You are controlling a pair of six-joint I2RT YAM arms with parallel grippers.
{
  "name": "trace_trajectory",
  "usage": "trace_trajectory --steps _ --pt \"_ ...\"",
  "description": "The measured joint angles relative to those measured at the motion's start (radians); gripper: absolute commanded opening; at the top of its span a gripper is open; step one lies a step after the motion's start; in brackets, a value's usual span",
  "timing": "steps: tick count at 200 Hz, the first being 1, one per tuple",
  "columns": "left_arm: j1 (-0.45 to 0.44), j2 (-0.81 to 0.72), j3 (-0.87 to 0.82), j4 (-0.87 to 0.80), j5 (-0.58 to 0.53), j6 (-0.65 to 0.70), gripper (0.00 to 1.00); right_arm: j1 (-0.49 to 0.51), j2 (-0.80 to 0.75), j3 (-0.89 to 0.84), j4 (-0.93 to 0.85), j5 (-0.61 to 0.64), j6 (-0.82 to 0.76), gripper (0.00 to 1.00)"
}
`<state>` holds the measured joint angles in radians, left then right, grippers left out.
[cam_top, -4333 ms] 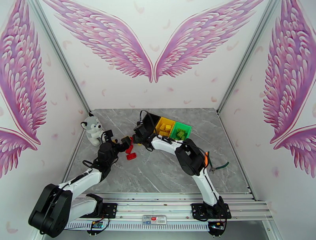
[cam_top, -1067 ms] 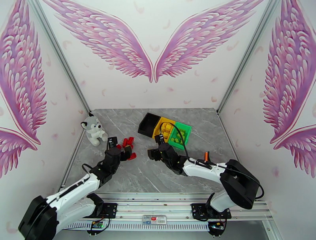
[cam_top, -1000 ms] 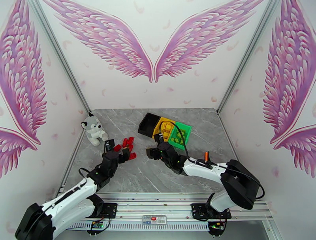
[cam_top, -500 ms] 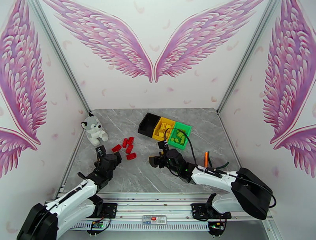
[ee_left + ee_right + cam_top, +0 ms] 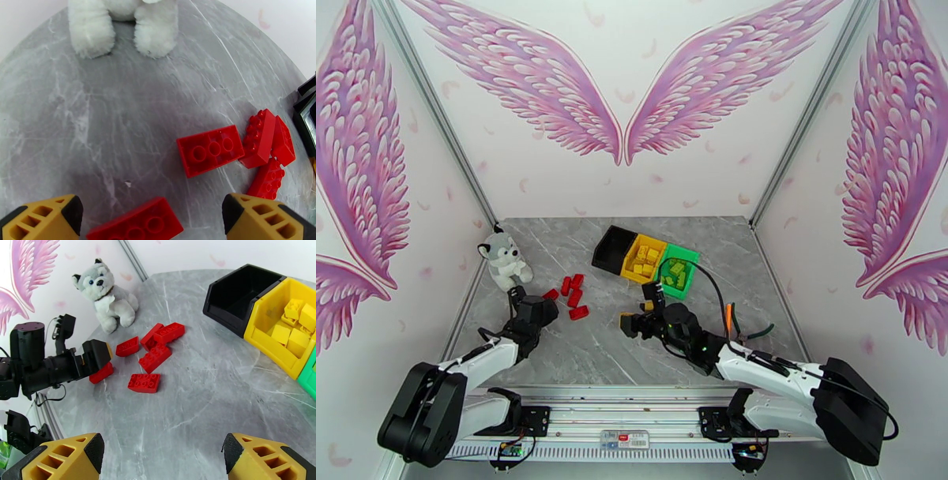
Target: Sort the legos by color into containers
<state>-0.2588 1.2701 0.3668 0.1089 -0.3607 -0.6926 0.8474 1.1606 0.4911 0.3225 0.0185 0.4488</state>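
Six loose red legos (image 5: 570, 294) are scattered on a grey marbled table (image 5: 584, 347) beside a plush dog (image 5: 503, 261); three joined containers (image 5: 615, 245), green-handled pliers (image 5: 728, 317) and an orange item are set rightward.

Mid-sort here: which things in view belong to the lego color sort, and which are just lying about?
Belongs to the job:
- loose red legos
- black bin
- yellow bin, holding yellow legos
- green bin, holding green legos

Just lying about:
- plush husky
- green-handled pliers
- orange item
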Motion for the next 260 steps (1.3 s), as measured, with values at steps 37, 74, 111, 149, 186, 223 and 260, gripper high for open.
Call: trace_trajectory --steps 37,74,111,149,186,223,260 --pt "-0.009 0.092 0.026 0.040 0.076 0.011 0.98 0.000 -0.028 -0.008 -0.021 0.008 0.000 0.88" --pt "-0.097 0.097 0.026 0.039 0.084 0.016 0.91 0.000 -0.030 -0.008 -0.032 0.019 0.000 0.88" --pt "-0.150 0.097 0.026 0.037 0.064 0.020 0.83 0.000 -0.030 -0.008 -0.038 0.027 0.000 0.89" --pt "-0.150 0.097 0.026 0.026 0.015 0.028 0.70 0.000 -0.029 -0.008 -0.038 0.030 0.000 0.89" --pt "-0.150 0.120 0.042 0.017 -0.003 0.035 0.58 0.000 -0.015 -0.008 -0.039 0.031 0.001 0.89" --pt "-0.150 0.177 0.072 0.021 0.001 0.043 0.39 0.000 0.003 -0.006 -0.061 0.069 0.006 0.94" --pt "-0.175 0.178 0.078 0.024 0.001 0.052 0.27 0.000 0.033 -0.005 -0.077 0.110 0.008 0.95"
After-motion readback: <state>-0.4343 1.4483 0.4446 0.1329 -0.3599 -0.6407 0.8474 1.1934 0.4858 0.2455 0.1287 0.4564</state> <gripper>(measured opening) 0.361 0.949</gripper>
